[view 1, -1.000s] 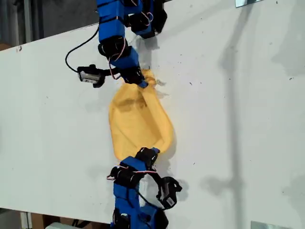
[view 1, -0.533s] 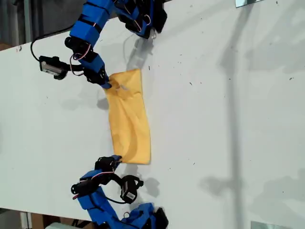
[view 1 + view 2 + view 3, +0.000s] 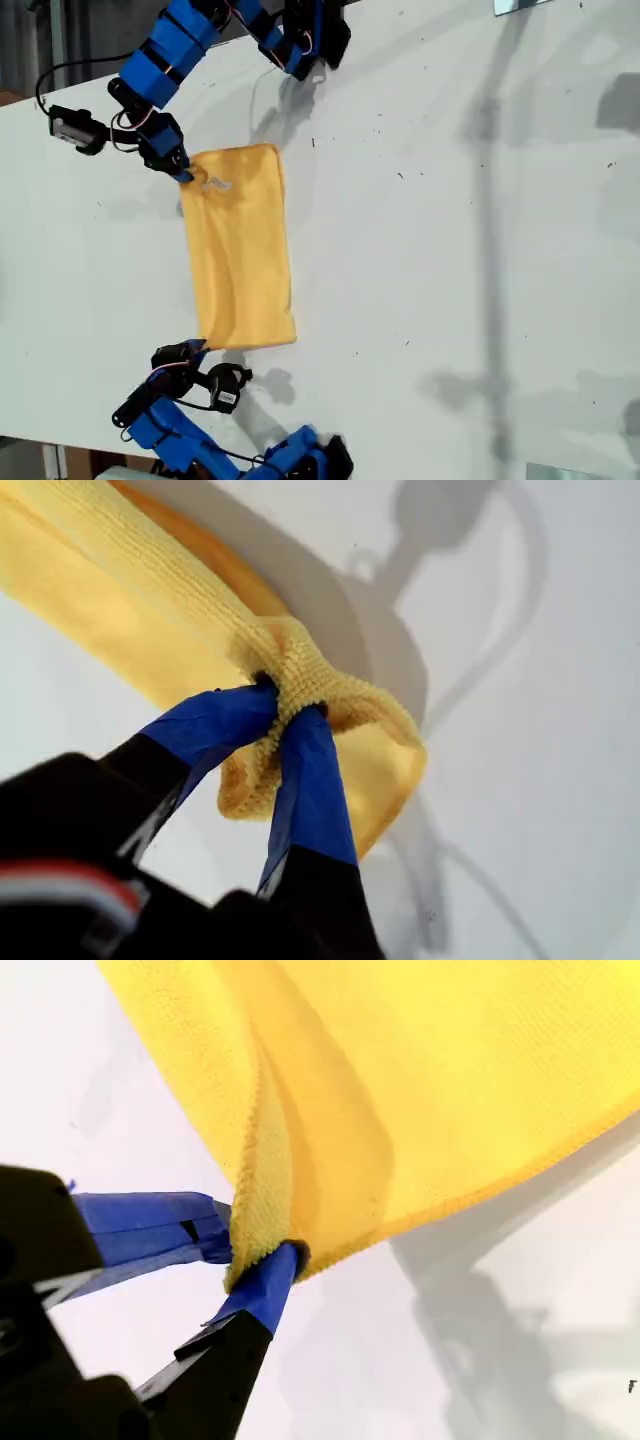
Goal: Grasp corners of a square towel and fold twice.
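Square towel [image 3: 240, 248], soft yellow cloth: folded into an oblong on white tabletop [image 3: 450, 250]. First claw [image 3: 275, 715] and second claw [image 3: 255, 1255] each clamped on a corner.

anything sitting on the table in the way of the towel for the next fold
Nothing visible does. The square towel lies as a folded strip on the white table, pinched at one end by my first gripper and at the other by my second gripper. The table around it shows only small dark specks and shadows.
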You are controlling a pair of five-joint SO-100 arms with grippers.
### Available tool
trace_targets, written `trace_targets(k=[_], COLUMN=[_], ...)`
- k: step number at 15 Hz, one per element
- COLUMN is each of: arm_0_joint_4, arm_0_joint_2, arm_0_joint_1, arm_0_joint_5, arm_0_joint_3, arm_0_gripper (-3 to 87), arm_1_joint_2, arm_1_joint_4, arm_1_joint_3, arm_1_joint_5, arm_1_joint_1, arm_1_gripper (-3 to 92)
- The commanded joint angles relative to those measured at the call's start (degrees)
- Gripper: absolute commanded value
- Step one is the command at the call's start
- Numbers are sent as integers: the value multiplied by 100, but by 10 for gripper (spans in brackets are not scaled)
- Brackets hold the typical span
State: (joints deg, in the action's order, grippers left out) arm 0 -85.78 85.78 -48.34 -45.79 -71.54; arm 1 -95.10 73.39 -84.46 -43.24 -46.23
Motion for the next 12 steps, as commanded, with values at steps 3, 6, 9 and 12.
trace_targets(k=[3,6,9,12], arm_0_joint_4=[-114,-149,-158,9], arm_0_joint_2=[-598,-835,-325,-220], arm_0_joint_1=[-62,448,1020,1529], arm_0_joint_5=[185,35,-527,-835], arm_0_joint_3=[193,141,-369,-756], arm_0_gripper=[-4,-4,-4,-4], arm_1_joint_2=[334,149,44,62], arm_1_joint_4=[-9,360,861,870], arm_1_joint_3=[-132,-290,-369,-694], arm_1_joint_5=[-26,-211,-246,-360], arm_1_joint_1=[-97,272,598,879], arm_1_gripper=[0,0,0,0])
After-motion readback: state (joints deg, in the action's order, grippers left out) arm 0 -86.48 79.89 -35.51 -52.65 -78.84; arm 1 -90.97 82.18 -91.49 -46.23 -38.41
